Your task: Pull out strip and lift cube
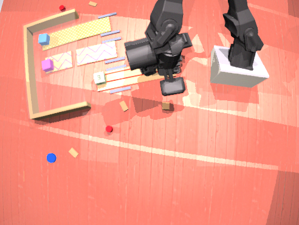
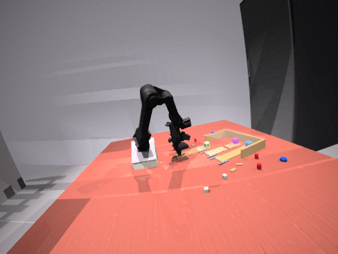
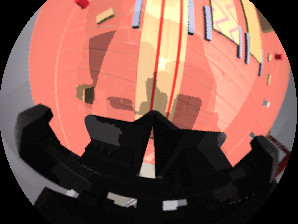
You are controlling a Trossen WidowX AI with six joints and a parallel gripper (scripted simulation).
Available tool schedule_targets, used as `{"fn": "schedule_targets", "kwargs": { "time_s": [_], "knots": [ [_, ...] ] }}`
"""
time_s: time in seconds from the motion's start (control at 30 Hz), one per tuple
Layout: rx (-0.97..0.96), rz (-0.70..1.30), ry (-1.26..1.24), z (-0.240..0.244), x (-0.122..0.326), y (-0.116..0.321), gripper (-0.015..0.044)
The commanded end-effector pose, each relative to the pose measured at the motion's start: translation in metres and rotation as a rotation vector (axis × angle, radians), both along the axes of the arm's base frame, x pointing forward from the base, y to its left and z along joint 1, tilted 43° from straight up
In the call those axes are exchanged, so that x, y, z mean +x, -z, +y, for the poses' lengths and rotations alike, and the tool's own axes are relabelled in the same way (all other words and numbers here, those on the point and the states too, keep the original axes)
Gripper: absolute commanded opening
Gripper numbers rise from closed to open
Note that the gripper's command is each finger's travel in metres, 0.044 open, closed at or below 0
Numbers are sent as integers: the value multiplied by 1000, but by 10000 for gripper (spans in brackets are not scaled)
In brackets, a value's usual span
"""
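The red-lined strip lies in one piece between rails, its far end carrying the pale labelled cube. My gripper is shut on the near end of this strip, low over the table; its fingertips are hidden from above. A zigzag strip is in two pieces, a longer one and a shorter one, with a gap between. The magenta cube sits on the shorter piece. A yellow checked strip carries the blue cube.
A wooden wall surrounds the far ends on three sides. Thin blue-grey rails flank the strips. A wooden block and a wooden piece lie beside the red-lined strip. A red cylinder and blue disc stand farther off.
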State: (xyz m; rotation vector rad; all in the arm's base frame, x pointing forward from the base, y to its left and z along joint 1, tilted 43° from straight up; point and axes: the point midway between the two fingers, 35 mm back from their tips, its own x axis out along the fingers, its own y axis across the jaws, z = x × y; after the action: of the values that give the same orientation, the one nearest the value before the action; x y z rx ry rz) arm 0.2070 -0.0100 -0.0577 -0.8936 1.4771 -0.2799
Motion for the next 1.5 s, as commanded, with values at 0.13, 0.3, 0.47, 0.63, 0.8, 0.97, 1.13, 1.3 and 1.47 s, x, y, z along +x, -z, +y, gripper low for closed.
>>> {"fn": "schedule_targets", "kwargs": {
  "time_s": [0.13,0.3,0.47,0.63,0.8,0.97,1.13,1.3,1.47],
  "knots": [
    [-8,26,8,-5,-9,1,0],
    [-8,26,8,-5,-9,1,0],
    [-8,26,8,-5,-9,1,0],
    [-8,26,8,-5,-9,1,0],
    [-8,26,8,-5,-9,1,0],
    [-3,22,6,24,-3,-25,0],
    [-6,25,8,29,-4,-31,0],
    [-7,35,-4,36,18,-27,131],
    [-7,34,-5,43,34,-26,263]
  ]
}}
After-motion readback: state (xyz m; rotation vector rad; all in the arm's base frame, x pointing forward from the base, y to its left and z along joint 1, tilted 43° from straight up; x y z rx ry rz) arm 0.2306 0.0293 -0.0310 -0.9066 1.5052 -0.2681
